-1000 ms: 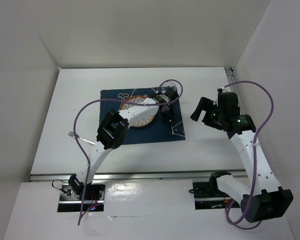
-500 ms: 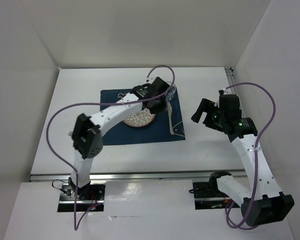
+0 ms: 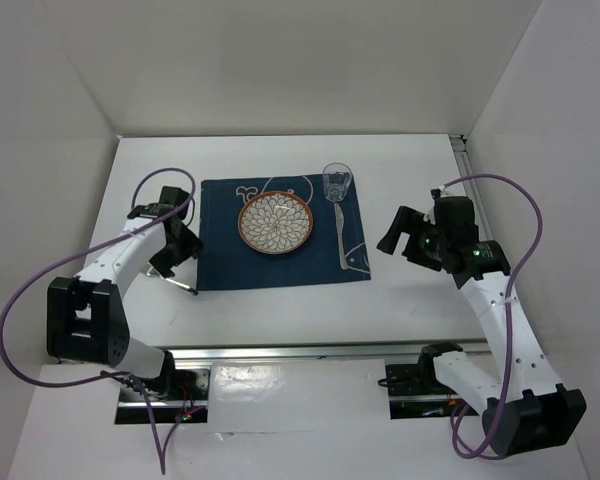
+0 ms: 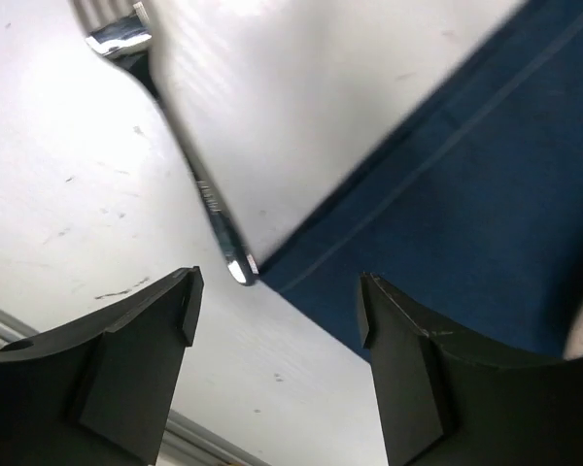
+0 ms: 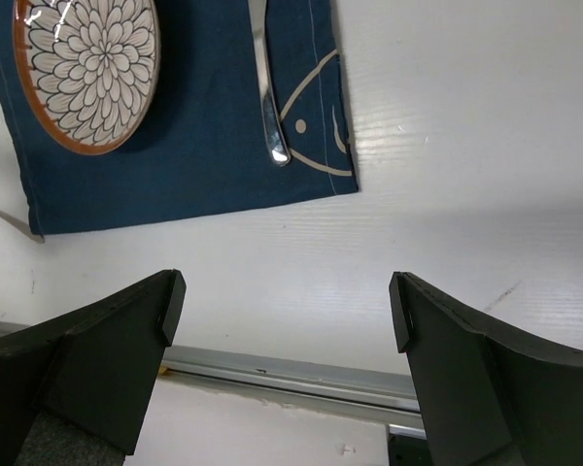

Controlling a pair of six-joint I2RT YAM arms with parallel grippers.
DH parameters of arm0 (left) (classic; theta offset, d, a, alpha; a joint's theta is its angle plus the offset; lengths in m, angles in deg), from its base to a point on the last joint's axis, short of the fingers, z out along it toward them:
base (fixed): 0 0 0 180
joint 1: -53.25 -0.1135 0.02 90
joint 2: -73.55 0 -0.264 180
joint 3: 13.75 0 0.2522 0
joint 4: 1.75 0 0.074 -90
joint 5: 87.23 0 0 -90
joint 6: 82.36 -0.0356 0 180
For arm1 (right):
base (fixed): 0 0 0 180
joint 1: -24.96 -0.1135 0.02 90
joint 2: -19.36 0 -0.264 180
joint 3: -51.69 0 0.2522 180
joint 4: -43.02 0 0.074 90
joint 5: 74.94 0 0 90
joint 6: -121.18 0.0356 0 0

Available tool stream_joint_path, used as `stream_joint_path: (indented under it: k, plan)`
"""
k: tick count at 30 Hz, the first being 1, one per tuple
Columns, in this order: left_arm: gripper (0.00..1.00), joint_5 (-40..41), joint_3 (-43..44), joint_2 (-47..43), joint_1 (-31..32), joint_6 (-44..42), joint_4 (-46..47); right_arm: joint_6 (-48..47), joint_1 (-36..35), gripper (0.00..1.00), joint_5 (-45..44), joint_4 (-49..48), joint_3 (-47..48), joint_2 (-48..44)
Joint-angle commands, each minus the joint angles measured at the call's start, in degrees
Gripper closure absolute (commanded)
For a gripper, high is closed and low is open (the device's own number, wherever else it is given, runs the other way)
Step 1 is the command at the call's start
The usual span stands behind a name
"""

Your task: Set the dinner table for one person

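left gripper (image 4: 277,286) hangs spread over the fork (image 4: 219,218), which lies on the table (image 4: 68,175) just beside the placemat (image 4: 466,165) — i'd lower squarely, handle centred between the fingers (image 4: 126,359), then close gently. right gripper (image 5: 287,286), also spread, hovers well apart.

You find no words, numbers or brand names to read in any of these views. The white marks on the blue mat (image 3: 220,265) are line drawings, not letters. The plate (image 3: 276,223) shows only a petal pattern.
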Motion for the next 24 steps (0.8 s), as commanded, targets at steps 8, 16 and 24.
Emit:
stream_joint_path:
  k: [8,16,24]
  plan:
    - [0.32,-6.2,-5.9,4.3,-11.7,-0.6,6.6,-0.2,-0.1,0.0,2.5,-3.3,0.0,1.3]
    - [0.37,-8.2,-7.2,10.8,-16.2,-0.6,10.6,-0.8,-0.6,0.0,2.0,-3.3,0.6,1.8]
    - [0.59,-7.6,-7.2,15.2,-18.5,-0.6,12.3,-0.8,-0.6,0.0,2.0,-3.8,0.6,3.0]
